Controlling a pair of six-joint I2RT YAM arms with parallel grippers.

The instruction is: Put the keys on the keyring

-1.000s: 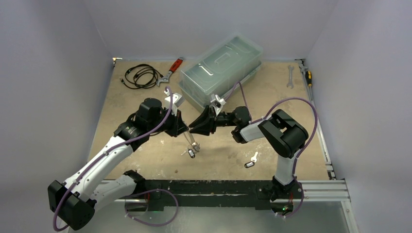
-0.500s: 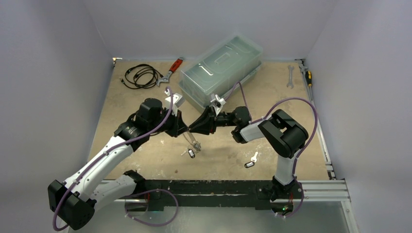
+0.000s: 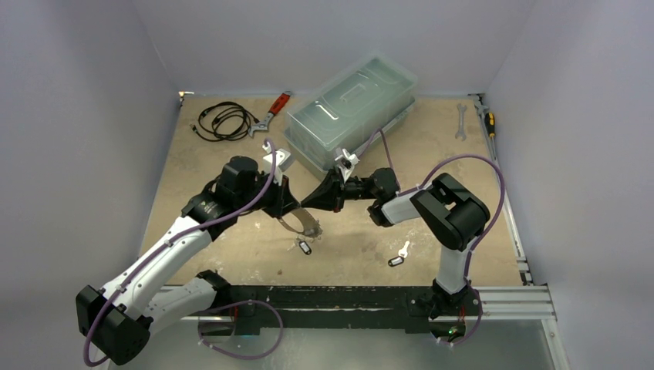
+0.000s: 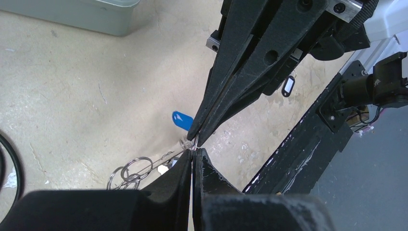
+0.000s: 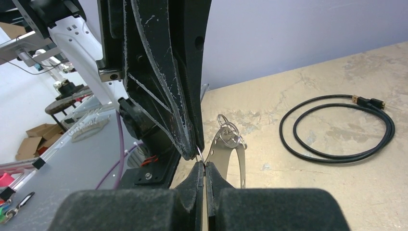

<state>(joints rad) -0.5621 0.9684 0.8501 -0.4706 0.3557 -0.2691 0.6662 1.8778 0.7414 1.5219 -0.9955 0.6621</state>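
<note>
My left gripper [image 3: 296, 208] and right gripper [image 3: 310, 205] meet tip to tip above the table's middle. Both are shut on the keyring [image 3: 299, 223], a pale thin loop hanging below them. In the right wrist view the keyring [image 5: 242, 161] carries small split rings [image 5: 229, 133], and a small wire ring sits between my right gripper [image 5: 204, 166] and the left fingers [image 5: 168, 86]. In the left wrist view my left gripper [image 4: 194, 154] pinches that wire under the right fingers [image 4: 240, 62]. A blue key tag [image 4: 182, 120] lies behind. A black-tagged key [image 3: 304, 247] is under the loop. Another key [image 3: 399, 256] lies to the right.
A clear lidded box [image 3: 353, 109] stands at the back. A black cable coil [image 3: 224, 120] and a red-handled adjustable wrench lie back left. A wrench [image 3: 461, 120] and a screwdriver [image 3: 489, 122] lie back right. The rail [image 3: 347, 297] runs along the near edge.
The keyring has swung from hanging narrow and steep to a wider oval tilted leftward. My right gripper has closed, my left stays shut, and both stay tip to tip, almost in place.
</note>
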